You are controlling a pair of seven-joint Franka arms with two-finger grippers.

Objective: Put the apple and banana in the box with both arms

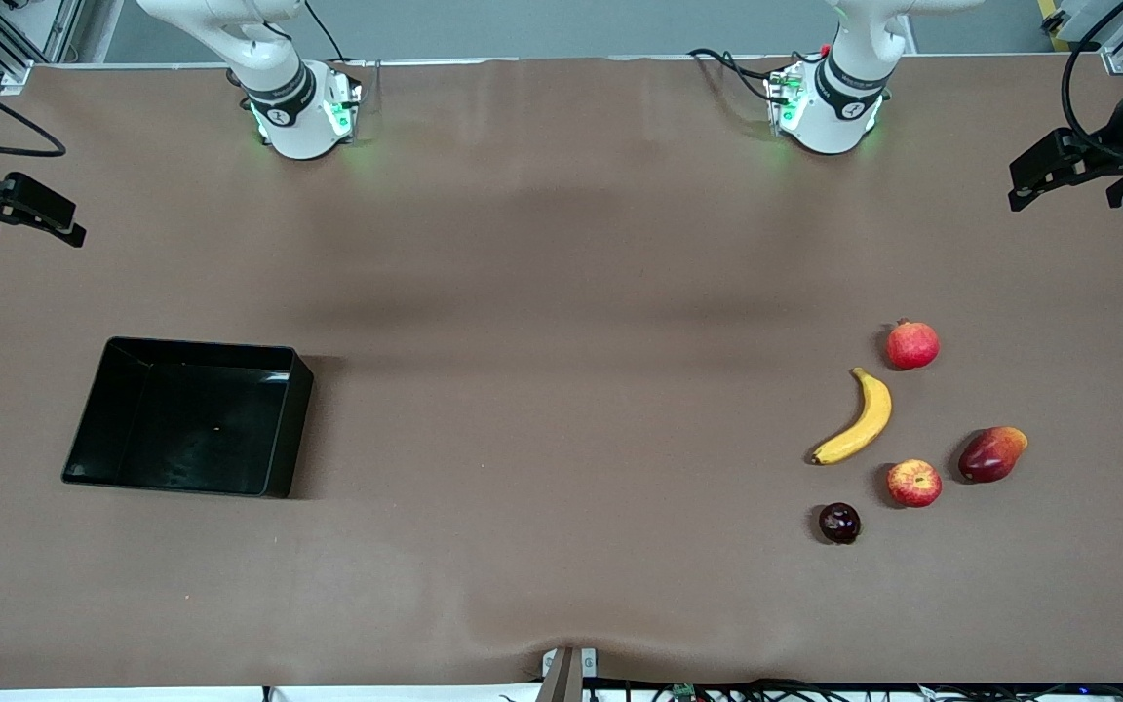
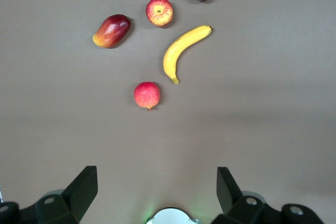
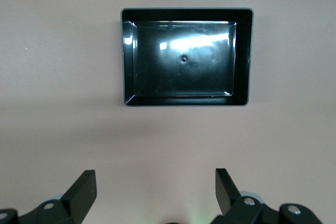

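Brown table (image 1: 561, 487) carries the fruits at the left arm's end: the banana (image 1: 857, 418) lies with the apple (image 1: 914, 483) just beside it, nearer the front camera. A crowned red fruit (image 1: 912, 345), a dark-red-and-orange fruit (image 1: 991, 453) and a small dark fruit (image 1: 839, 523) lie around them. At the right arm's end the black box (image 1: 279, 429) sits with nothing in it. Both arms wait raised: the left hand (image 2: 157, 195) over bare table, fingers wide and holding nothing; the right hand (image 3: 156, 195) likewise wide.
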